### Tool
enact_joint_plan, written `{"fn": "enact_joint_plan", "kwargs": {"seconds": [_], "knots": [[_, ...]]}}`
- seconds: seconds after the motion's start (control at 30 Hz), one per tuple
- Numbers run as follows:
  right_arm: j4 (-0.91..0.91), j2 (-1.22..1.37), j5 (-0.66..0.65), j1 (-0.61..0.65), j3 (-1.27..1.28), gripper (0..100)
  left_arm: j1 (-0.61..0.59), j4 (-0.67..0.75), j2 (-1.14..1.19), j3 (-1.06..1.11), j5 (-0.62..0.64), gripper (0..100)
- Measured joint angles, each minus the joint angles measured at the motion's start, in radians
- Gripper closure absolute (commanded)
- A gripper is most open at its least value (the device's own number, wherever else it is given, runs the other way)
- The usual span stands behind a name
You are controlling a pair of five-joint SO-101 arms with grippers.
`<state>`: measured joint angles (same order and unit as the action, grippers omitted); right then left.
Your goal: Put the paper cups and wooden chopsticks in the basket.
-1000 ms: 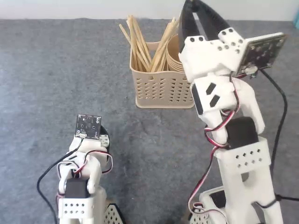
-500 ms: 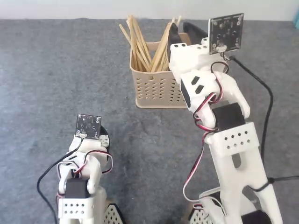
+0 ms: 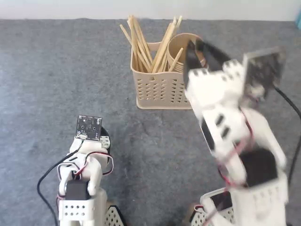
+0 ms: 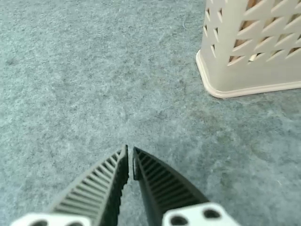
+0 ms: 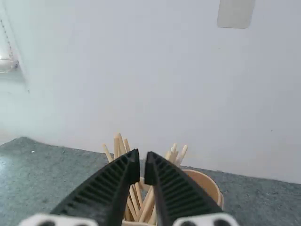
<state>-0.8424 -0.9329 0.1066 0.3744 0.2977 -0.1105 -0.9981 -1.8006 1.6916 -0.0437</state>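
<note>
Inspection found the basket [image 3: 162, 92] standing on the grey bench [image 3: 56, 66], toward its far edge. Wooden chopsticks [image 3: 140, 44] leaned upright in one side of it, and paper cups [image 3: 175, 44] sat nested in the other side. The right hand [image 5: 142, 157] was raised just above the cups, jaws all but closed, holding nothing. The left hand [image 4: 130, 153] was low over the bench, apart from the basket, jaws closed and empty.

Grey felt-like mat [image 3: 56, 70] spread wide; white wall [image 5: 141, 70] behind; pale rectangular plate [image 5: 236, 13] high on wall.
</note>
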Motion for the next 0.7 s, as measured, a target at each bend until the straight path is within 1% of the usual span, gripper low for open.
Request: {"fn": "enact_joint_plan", "kwargs": {"seconds": [0.13, 0.33, 0.4, 0.53, 0.6, 0.7], "knots": [[-0.120, -0.138, -0.003, -0.084, 0.000, 99.1, 0.000, 0.025, 0.000, 0.000, 0.000, 99], [-0.351, -0.299, -0.006, -0.302, -0.002, 99.1, 0.000, 0.037, 0.000, 0.000, 0.000, 99], [-0.413, -0.347, -0.035, -0.361, 0.017, 99.1, 0.000, 0.037, 0.000, 0.000, 0.000, 99], [-0.431, -0.476, -0.086, -0.462, 0.175, 99.1, 0.000, 0.037, 0.000, 0.000, 0.000, 99], [-0.408, -0.554, -0.100, -0.506, 0.305, 99.1, 0.000, 0.037, 0.000, 0.000, 0.000, 99], [-0.350, -0.671, -0.135, -0.540, 0.546, 99.1, 0.000, 0.034, 0.000, 0.000, 0.000, 99]]}}
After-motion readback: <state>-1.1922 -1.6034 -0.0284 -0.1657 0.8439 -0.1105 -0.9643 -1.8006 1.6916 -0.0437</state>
